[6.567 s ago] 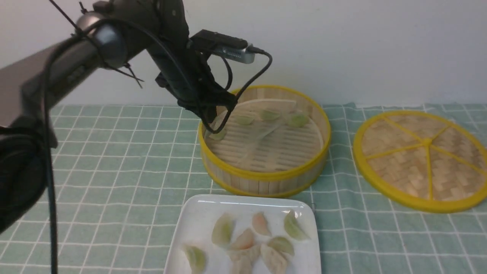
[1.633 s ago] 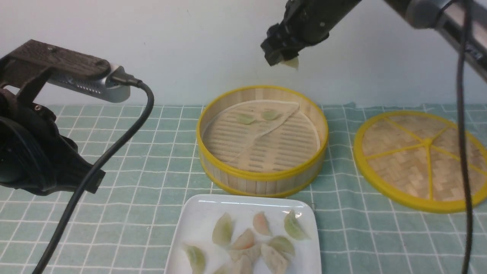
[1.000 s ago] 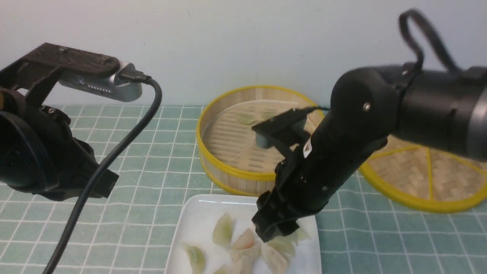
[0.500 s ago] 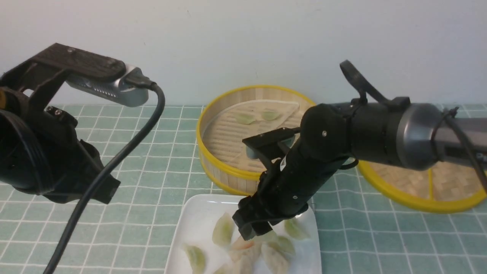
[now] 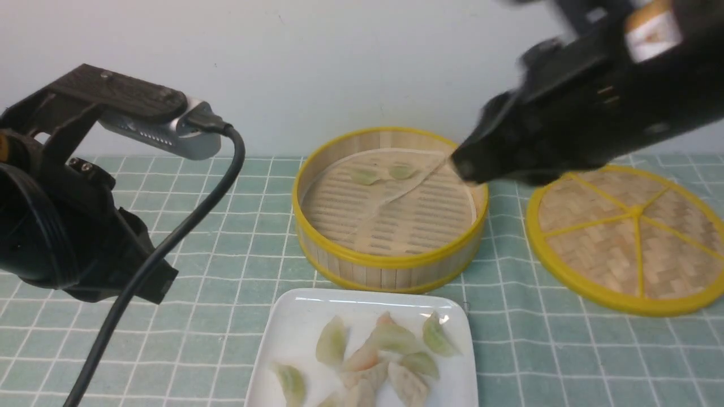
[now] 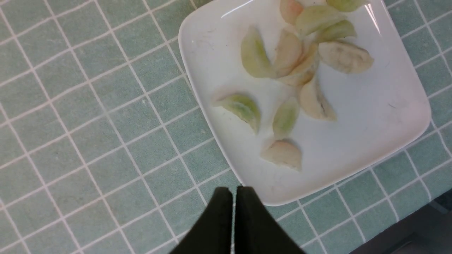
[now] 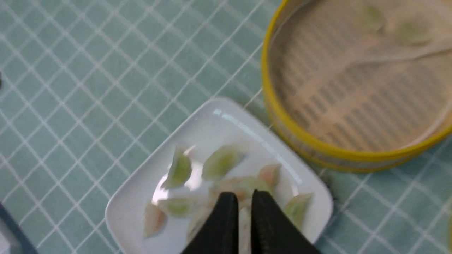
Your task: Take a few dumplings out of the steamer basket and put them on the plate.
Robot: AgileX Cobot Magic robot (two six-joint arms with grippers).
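The steamer basket [image 5: 390,265] stands mid-table with two pale green dumplings [image 5: 363,177] at its far side on a folded paper liner. In front of it, the white plate [image 5: 294,333] carries several dumplings [image 5: 390,337] clustered toward its right half. My right gripper [image 7: 243,195] hangs high above the plate's dumplings, jaws together with only a narrow slit and nothing in it; in the front view its blurred tip [image 5: 462,165] sits over the basket's far right rim. My left gripper [image 6: 233,190] is shut and empty, over the cloth beside the plate's [image 6: 370,134] edge.
A flat woven lid with yellow spokes [image 5: 628,237] lies on the green checked cloth to the right of the basket. The left arm's bulk and its cable [image 5: 169,237] fill the left side. A pale wall stands close behind the basket.
The right gripper was low over the plate; it has left a green dumpling there, risen up and to the right, and its jaws are closing. The left arm has risen and moved away from the basket.
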